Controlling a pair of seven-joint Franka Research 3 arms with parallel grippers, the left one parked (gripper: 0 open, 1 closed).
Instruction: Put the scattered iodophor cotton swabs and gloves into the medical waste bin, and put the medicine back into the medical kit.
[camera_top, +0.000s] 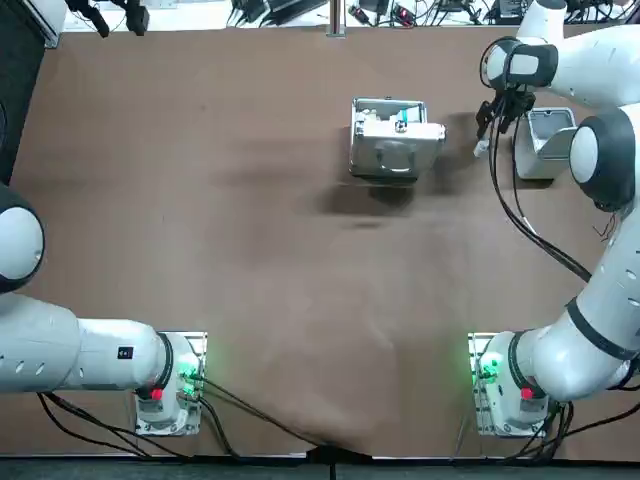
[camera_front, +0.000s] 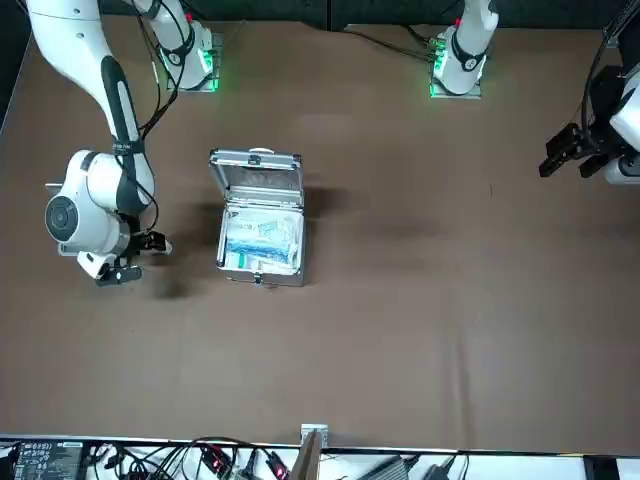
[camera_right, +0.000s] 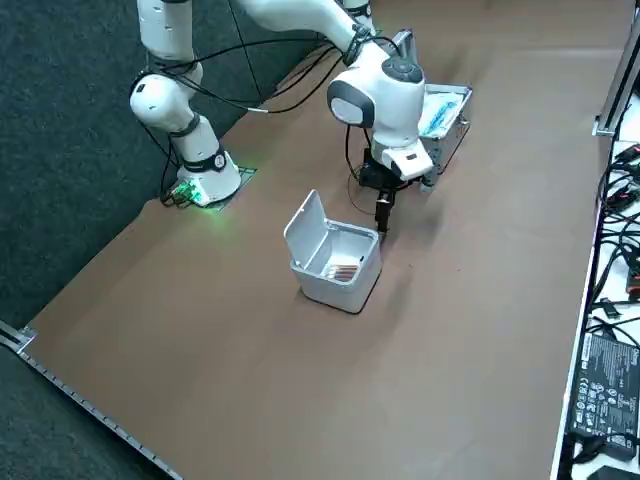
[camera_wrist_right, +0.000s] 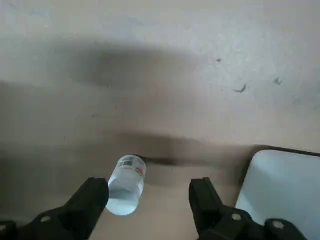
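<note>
A small clear medicine bottle (camera_wrist_right: 125, 185) with a white label lies on the brown table, close to one finger (camera_wrist_right: 90, 202) of my right gripper (camera_wrist_right: 147, 200). The fingers stand apart and neither closes on the bottle. In the top view the right gripper (camera_top: 490, 125) hovers between the open silver medical kit (camera_top: 395, 138) and the white waste bin (camera_top: 545, 140), with the bottle (camera_top: 481, 150) just below it. The bin (camera_right: 335, 260) has its lid up, and cotton swabs (camera_right: 343, 270) lie inside. The kit (camera_front: 260, 235) holds blue and white packets.
The bin's white rim (camera_wrist_right: 285, 185) lies close beside the other finger. Black cables hang from the right arm near the kit (camera_right: 440, 115). Brown tabletop stretches to the left of the kit and toward the arm bases.
</note>
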